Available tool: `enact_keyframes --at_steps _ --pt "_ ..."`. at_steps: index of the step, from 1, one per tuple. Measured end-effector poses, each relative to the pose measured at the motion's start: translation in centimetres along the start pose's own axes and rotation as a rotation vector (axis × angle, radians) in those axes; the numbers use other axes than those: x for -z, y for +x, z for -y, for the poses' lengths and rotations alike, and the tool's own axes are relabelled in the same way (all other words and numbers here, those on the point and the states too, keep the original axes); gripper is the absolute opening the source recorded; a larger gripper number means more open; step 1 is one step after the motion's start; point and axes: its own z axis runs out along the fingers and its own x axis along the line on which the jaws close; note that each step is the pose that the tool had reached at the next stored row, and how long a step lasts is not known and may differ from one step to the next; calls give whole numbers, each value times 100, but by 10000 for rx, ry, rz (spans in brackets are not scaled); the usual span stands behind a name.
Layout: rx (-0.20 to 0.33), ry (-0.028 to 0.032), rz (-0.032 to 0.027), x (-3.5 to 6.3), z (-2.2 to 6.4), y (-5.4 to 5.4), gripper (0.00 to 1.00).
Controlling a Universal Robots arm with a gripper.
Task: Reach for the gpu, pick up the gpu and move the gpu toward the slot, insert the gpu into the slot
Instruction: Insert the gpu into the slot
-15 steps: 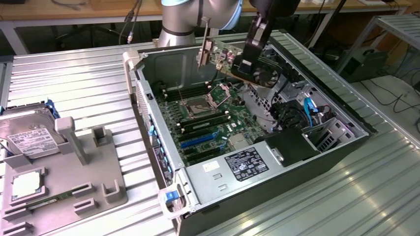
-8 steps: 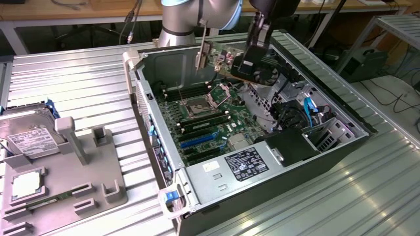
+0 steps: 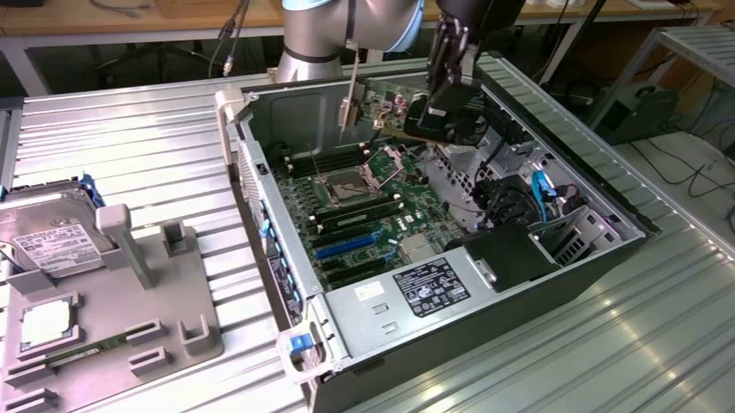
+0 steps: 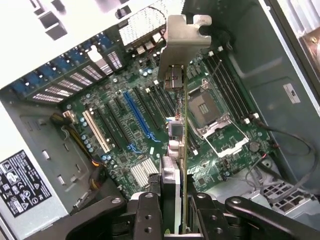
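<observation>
Collision is the worry in the exterior view: the claw pinches the gpu and holds it in the air over the open computer case, with its silver bracket nearest the case's rear wall. A crooked descent could knock that bracket against the wall. In the wrist view the gpu shows edge-on between the fingers, well above the blue slot. If its edge meets the slot off-line, it would likely jam or slip in the grip.
</observation>
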Motion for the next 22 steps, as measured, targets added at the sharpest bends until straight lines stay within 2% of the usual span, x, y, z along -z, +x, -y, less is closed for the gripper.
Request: enact_keyframes --at_steps 10,13,22 --pt "1882 -74 -97 0 0 0 28" --pt "2867 -113 -147 0 0 0 28" --pt "4461 -175 -228 -5 0 0 28"
